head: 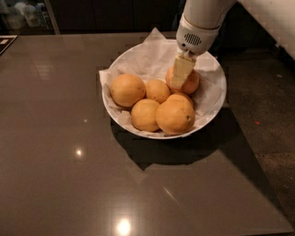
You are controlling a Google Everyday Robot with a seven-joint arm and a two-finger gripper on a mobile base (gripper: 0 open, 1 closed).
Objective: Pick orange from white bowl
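Altogether six oranges (175,116), gripper (181,73) in bowl (223,92).

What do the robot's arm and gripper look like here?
The arm is smooth, glossy white and rounded, ending in a wrist collar with a small dark perforated grille. The gripper, down in the white bowl against the orange, is pale cream, flat and blocky. No cables or markings show.
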